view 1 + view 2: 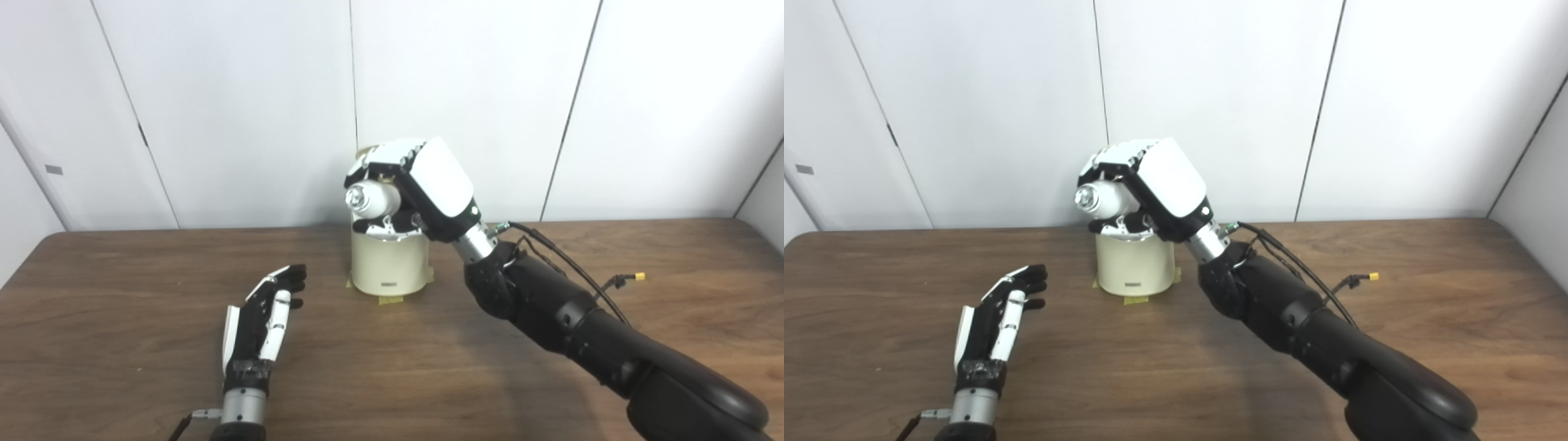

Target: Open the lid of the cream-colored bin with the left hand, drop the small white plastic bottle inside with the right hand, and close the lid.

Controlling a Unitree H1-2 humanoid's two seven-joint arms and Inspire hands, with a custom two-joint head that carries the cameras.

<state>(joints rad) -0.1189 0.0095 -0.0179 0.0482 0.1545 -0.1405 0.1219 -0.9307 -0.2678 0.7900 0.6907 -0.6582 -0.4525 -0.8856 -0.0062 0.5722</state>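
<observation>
**A:** Where is the bottle (pixel 370 198)?

**B:** Directly above the bin (pixel 389 262), lying on its side in the right hand (pixel 422 184), with its capped end pointing toward the camera and a little left. The fingers (pixel 392 153) curl over the top of it and the thumb closes under it, so the hand is wrapped around the bottle.

**A:** And the bin itself?

**B:** A cream cylinder standing upright on the table (pixel 122 306), near the far edge and close to the white wall (pixel 245 110). Yellow tape (pixel 392 299) shows at its base. A sliver of cream lid (pixel 366 149) peeks out behind the fingers, above the bin, but the hand covers the bin's top, so I cannot tell how far the lid stands open.

**A:** Where is the right arm?

**B:** It rises to the bin from the right and nearer side, dark and thick, with black cables (pixel 569 260) running along it.

**A:** The left hand (pixel 263 318)?

**B:** Left of the bin and nearer the camera, well apart from it, low over the table. It holds nothing; its fingers are partly curled, pointing toward the bin.
</observation>
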